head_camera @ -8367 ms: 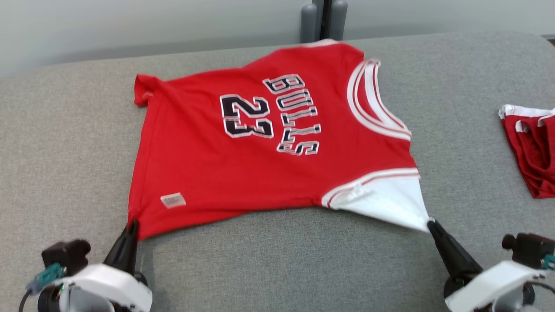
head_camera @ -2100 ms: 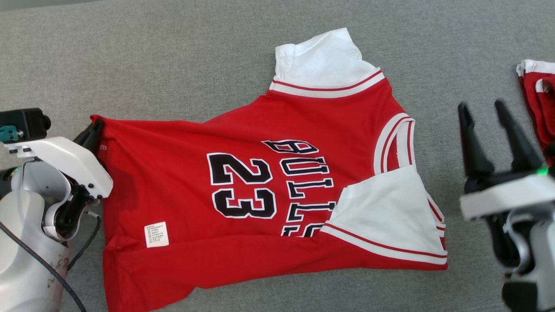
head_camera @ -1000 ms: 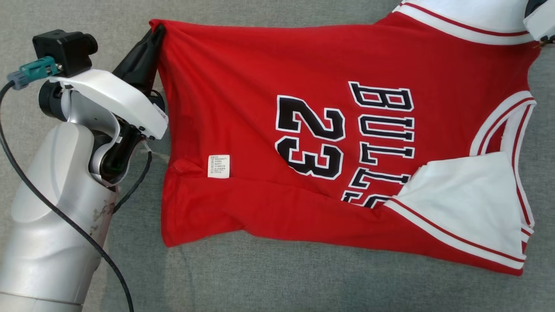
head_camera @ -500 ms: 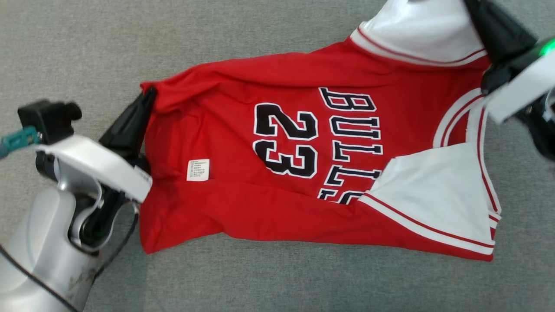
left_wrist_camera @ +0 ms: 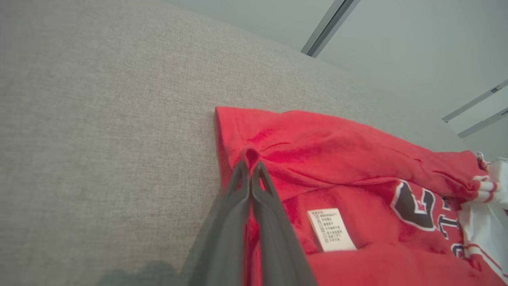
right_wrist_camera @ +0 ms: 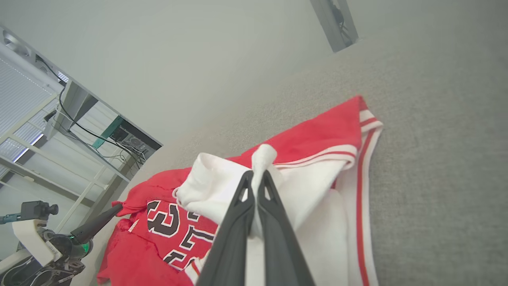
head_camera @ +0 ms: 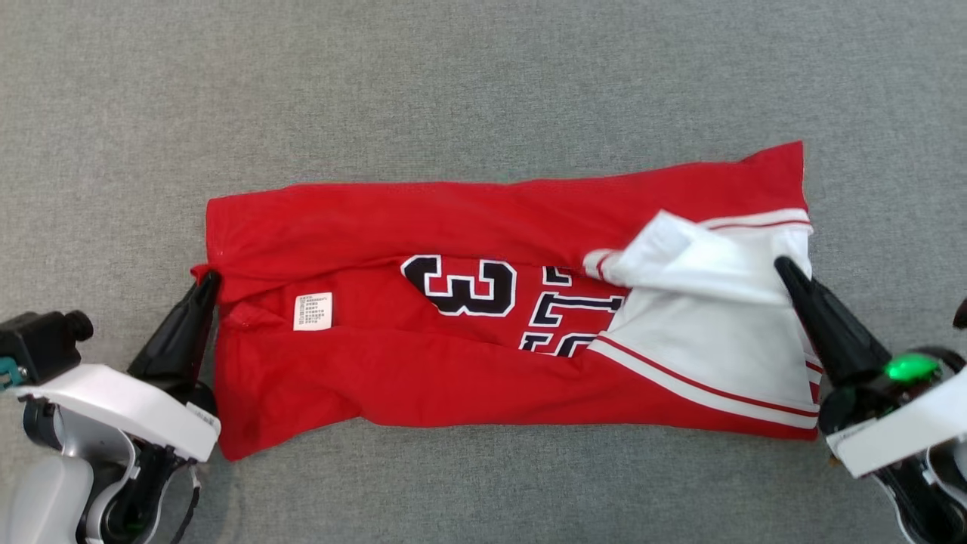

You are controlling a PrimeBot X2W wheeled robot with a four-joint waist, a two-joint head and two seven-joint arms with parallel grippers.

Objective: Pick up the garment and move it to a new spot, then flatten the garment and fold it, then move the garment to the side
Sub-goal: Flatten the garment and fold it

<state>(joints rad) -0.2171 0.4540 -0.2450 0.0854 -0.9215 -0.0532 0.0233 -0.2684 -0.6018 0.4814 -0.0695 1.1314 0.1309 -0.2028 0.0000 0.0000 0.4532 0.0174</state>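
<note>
I am folding a red basketball jersey with white sleeve panels and black lettering [head_camera: 468, 363], which is lying as a long band across the middle of the grey fabric-covered tabletop [head_camera: 453, 91]. My left tool [head_camera: 205, 281] is pinching shut on the red hem corner at the jersey's left end. My right tool [head_camera: 783, 266] is pinching shut on the bunched white sleeve cloth at its right end. To do this fold well, I judge that I should be keeping both tools level and moving together, holding the cloth lightly taut between them. I should be laying the carried edge parallel to the near edge and letting go only once the sleeve is lying flat rather than bunched. Compared with half a second earlier, the far edge is now lying folded over the middle. It is hiding the "2" and most of the lettering, and both tools are sitting nearer to me.
</note>
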